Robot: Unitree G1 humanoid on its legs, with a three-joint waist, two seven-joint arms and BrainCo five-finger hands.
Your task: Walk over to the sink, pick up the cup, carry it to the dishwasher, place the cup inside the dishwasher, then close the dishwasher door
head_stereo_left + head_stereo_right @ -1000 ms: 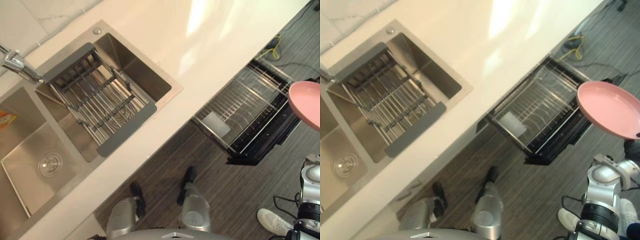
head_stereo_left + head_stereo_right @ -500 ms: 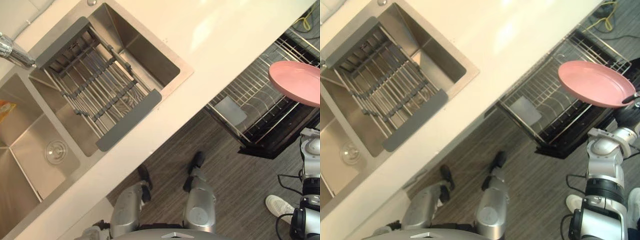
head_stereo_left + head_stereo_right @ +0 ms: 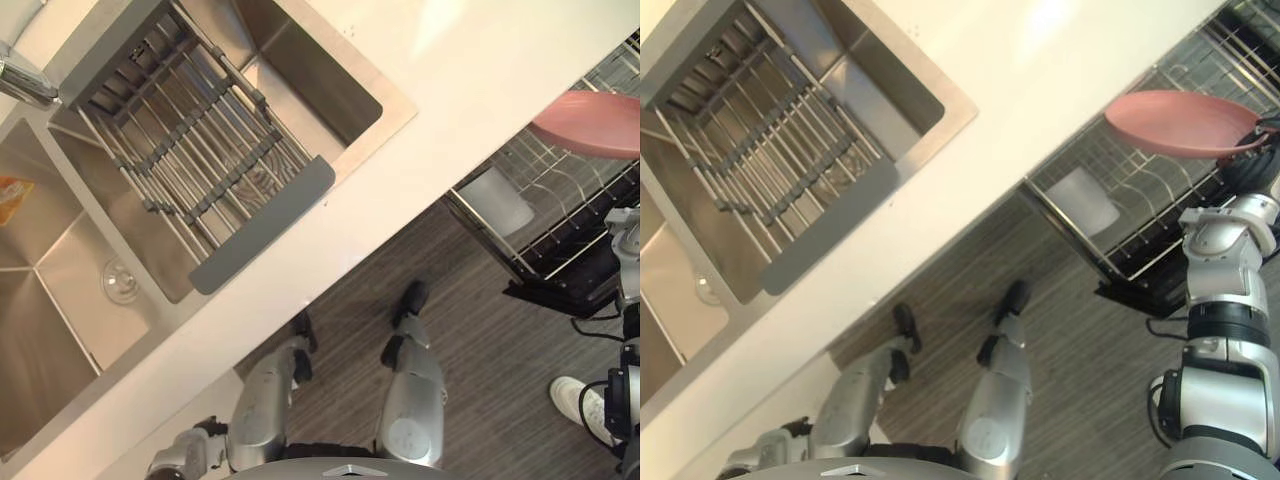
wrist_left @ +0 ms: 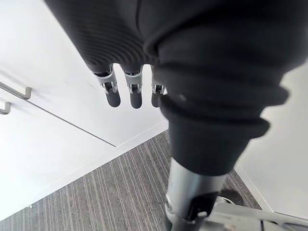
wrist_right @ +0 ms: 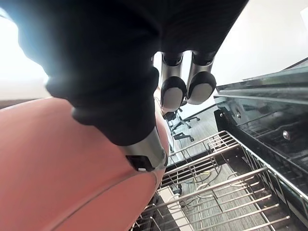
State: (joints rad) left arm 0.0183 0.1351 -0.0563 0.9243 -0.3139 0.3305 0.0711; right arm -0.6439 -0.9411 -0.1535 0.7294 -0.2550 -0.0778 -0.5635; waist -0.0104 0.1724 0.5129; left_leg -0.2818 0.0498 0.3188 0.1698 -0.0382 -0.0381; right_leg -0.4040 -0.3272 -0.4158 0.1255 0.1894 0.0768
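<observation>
Right hand [image 5: 173, 91] first, in its own wrist view: fingers and thumb pinch the rim of a pink plate [image 5: 57, 163]. So you carry a plate, not a cup, and it hangs over the pulled-out dishwasher rack [image 5: 226, 192], clear of the wires. Left wrist view: left hand [image 4: 134, 94] hangs by the white cabinet fronts [image 4: 57, 144], fingers straight and loose, nothing in it. Head views: the plate hovers above the rack, and a pale cup-like item [image 3: 1085, 200] sits in the rack nearer the counter [image 3: 480, 90]; can't tell exactly what it is. Risks, as I judge them: the grip is on the edge only, so a quick drop or wrist twist could let the plate slip and clatter on the wires. Come in too flat and it lies across the tines instead of slotting in. Swing wide and you clip the counter edge or the pale item. Surface: glossy white counter, steel double sink [image 3: 400, 103], a grey drying rack [image 3: 190, 160] across one basin, faucet [image 3: 25, 85] at the corner. Room: grey striped floor [image 3: 480, 350], and a person's white shoe [image 3: 580, 400] near your right side, so watch your step.
</observation>
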